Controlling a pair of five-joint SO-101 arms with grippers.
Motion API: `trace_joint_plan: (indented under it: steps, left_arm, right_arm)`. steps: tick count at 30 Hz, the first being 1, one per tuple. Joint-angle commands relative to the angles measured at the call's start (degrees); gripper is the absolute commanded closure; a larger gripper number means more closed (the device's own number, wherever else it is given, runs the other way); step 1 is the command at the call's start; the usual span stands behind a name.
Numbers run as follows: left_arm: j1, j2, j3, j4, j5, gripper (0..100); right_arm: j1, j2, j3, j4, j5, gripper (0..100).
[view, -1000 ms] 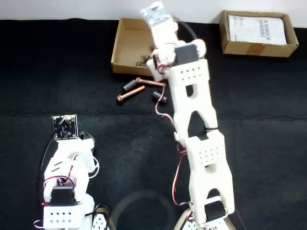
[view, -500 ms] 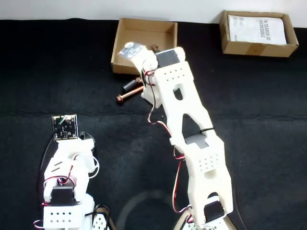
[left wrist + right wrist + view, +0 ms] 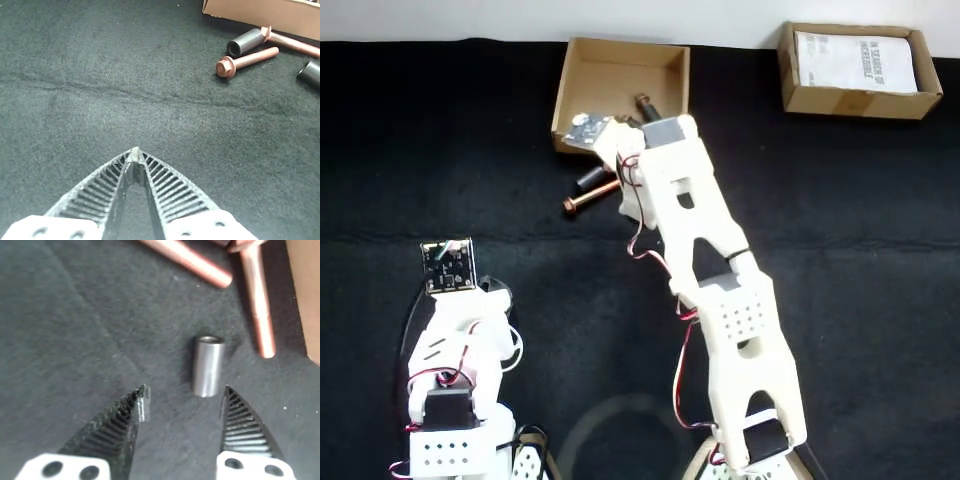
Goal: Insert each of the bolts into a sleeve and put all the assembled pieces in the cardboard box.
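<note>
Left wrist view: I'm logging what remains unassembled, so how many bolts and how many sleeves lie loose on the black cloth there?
Bolts: 2
Sleeves: 2
Total: 4

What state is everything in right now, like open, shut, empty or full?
left gripper, shut, holding nothing.
right gripper, open, close to a sleeve.
sleeve, lying on its side, no bolt in it.
loose bolt, lying on its side, no sleeve on it.
cardboard box, open-topped, a bolt piece inside.
</note>
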Motion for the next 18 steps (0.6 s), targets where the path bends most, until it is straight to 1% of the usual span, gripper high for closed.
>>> trace_joint_plan:
  steps: [1, 7, 18]
  left_arm:
    - [-0.75, -0.57, 0.92, -0.18, -0.44, 98]
    - [-0.84, -0.57, 0.92, -0.18, -0.44, 98]
    - [-0.92, -0.57, 0.92, -0.18, -0.44, 98]
  right_arm:
    - [1.89, 0.66, -0.22, -2.33, 0.88, 78.9]
    - [4.44, 4.62, -0.22, -6.55, 0.88, 78.9]
    - [4.0, 7.87, -0.22, -10.68, 0.53, 79.7]
